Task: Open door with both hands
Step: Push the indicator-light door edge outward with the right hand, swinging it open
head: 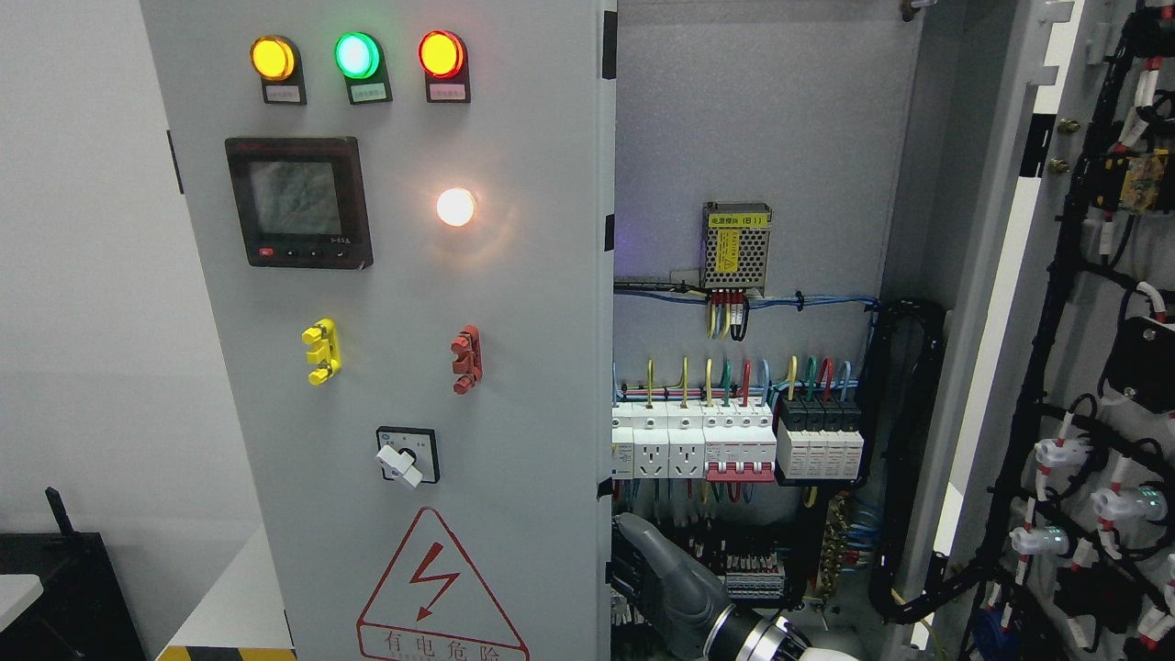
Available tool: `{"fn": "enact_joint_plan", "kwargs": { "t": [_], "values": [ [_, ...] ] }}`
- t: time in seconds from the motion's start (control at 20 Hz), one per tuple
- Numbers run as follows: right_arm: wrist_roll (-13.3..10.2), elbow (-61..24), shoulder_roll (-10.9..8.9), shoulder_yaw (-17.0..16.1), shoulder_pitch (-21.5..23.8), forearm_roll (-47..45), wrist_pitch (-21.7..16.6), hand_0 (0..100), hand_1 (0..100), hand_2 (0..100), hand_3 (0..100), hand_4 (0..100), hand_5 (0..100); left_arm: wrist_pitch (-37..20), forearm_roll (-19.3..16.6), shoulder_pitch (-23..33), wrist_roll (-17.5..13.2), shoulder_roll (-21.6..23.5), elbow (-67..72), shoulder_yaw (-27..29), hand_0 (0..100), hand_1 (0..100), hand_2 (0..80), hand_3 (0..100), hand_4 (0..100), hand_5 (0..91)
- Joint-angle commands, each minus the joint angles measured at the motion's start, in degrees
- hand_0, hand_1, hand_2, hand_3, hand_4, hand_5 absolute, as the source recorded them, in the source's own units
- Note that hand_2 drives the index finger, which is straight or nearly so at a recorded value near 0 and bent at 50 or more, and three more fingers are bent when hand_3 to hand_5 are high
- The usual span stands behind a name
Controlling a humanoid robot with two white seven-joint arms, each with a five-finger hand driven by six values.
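The grey cabinet's left door [514, 303] carries four lamps, a meter and a rotary switch, and fills the left half of the head view. The right door [1092, 386] stands swung wide open at the far right, its wired inner face showing. My right hand [627, 562] comes up from the bottom edge right of the middle. It sits at the free right edge of the left door, low down. Its thumb lies against the edge and its dark fingers [626, 578] hook around the edge, their tips hidden behind the door. My left arm is out of view.
Inside the open cabinet are a row of breakers and sockets [734, 445], a small power supply [736, 246] and a thick black cable bundle [904, 441]. A white wall lies to the left, and a dark box [64, 588] stands at the lower left.
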Motion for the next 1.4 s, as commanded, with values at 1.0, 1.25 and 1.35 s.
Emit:
{"fn": "enact_joint_plan", "kwargs": {
  "t": [1.0, 1.25, 1.35],
  "values": [
    [5.2, -4.0, 1.66, 0.6, 1.5, -2.3, 0.0, 38, 0, 0, 0, 0, 0, 0.0, 0.0, 0.6, 0.0, 0.0, 1.0, 0.0, 0, 0, 0.0, 0, 0, 0.0],
    [7.0, -4.6, 1.84, 0.8, 1.8, -2.3, -0.1, 38, 0, 0, 0, 0, 0, 0.0, 0.0, 0.6, 0.0, 0.0, 1.0, 0.0, 0, 0, 0.0, 0, 0, 0.0],
    [7.4, -5.1, 1.93, 0.8, 2.3, -2.3, -0.1, 38, 0, 0, 0, 0, 0, 0.0, 0.0, 0.6, 0.0, 0.0, 1.0, 0.0, 0, 0, 0.0, 0, 0, 0.0]
  ]
}}
